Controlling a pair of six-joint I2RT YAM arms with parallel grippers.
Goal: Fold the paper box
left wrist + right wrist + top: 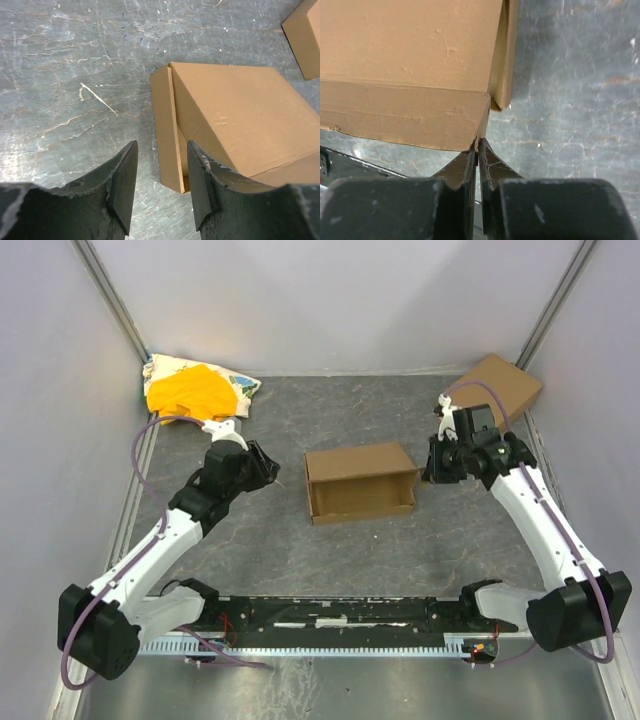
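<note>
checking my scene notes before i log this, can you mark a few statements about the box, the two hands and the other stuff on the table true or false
1. The left hand has its fingers apart. True.
2. The left hand holds the paper box. False: it is beside the box, with nothing between its fingers.
3. The right hand is wide open. False: its fingers are almost together, tips at a corner of the box.
4. A second cardboard box lies in the far right corner. True.
5. The yellow cloth lies on the paper box. False: it is in the far left corner.
</note>
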